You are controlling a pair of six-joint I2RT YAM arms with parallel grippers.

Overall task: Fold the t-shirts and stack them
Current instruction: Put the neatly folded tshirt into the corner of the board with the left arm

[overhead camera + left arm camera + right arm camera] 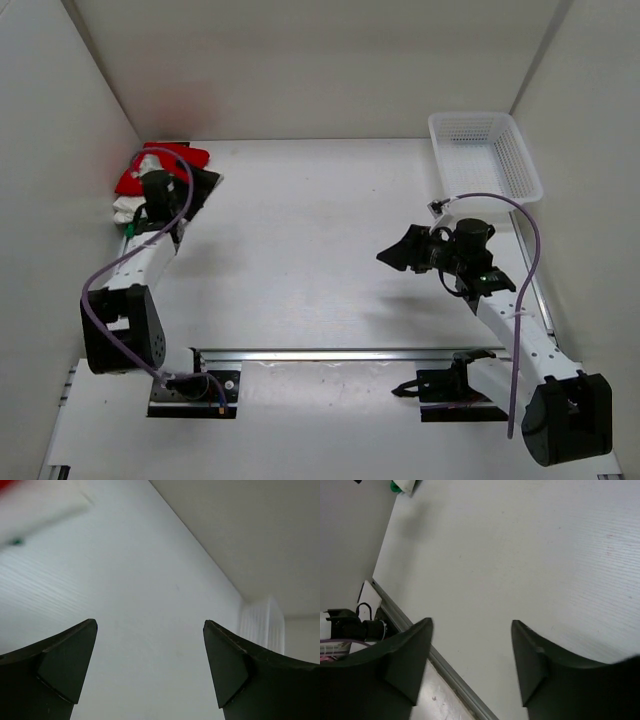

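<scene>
the t-shirts [186, 158] sit piled far left, seemingly stacked; left hand [150, 625] and right hand [472, 623] both spread apart, empty

Your left arm [140, 265] and right arm [515, 330] have white links, black joints and purple cables [539, 255]; your left claw [150, 665] and right claw [470, 655] are black.
</scene>
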